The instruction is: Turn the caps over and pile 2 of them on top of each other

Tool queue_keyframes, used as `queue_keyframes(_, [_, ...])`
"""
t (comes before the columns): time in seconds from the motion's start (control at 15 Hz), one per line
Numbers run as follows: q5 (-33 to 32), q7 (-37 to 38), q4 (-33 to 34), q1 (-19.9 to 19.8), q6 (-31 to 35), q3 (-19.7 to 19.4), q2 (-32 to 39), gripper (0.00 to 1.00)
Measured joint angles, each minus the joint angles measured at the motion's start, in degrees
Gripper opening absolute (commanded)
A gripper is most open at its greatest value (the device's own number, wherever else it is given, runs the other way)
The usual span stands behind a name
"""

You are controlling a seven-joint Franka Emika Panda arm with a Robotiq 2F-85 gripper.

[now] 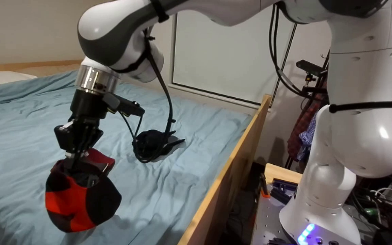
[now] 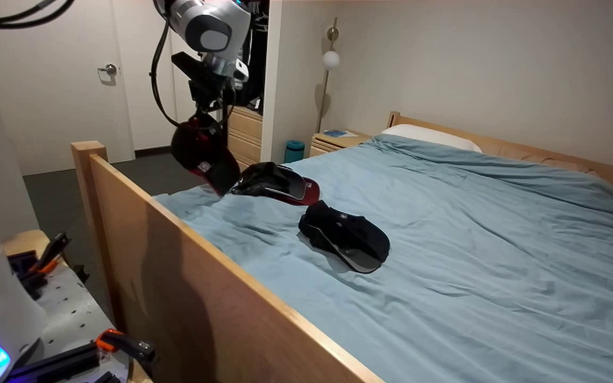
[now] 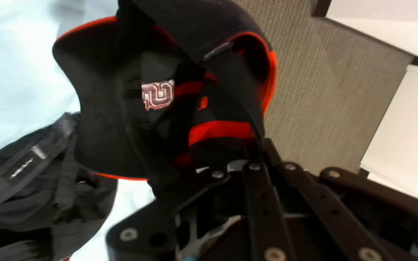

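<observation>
Gripper [image 1: 76, 156] is pinching the red-and-black cap [image 2: 201, 150], which dangles brim-down at left in an exterior view, just beside the upturned cap [image 2: 270, 182] on the bed [image 2: 455, 223]; black cap [image 2: 353, 234] is nearer, right. I'd centre the held one over the upturned one, then lower gently before releasing.

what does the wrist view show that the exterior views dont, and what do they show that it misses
Only the wrist view shows pale lettering on a dark cap at lower left, and a small red spot on the held cap.

Only the exterior views show the robot's base, the wooden footboard and a pale pillow, all in both.

Shared by all three: the held cap, the claw gripping it, and light blue bedding.
</observation>
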Motion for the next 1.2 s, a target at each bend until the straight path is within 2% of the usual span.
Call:
queue_keyframes(0.27, [6.61, -4.05, 4.34, -0.02, -2.52, 1.01, 4.45, 0.04])
queue_keyframes(0.53, [6.56, -3.94, 6.07, -0.09, -1.61, -1.34, 7.59, 0.04])
queue_keyframes(0.87, [3.43, -3.94, 6.21, -1.02, -0.78, -5.25, 8.12, 0.04])
queue_keyframes(1.2, [-5.61, -3.94, 6.21, -2.10, -0.77, -7.65, 7.42, 0.04])
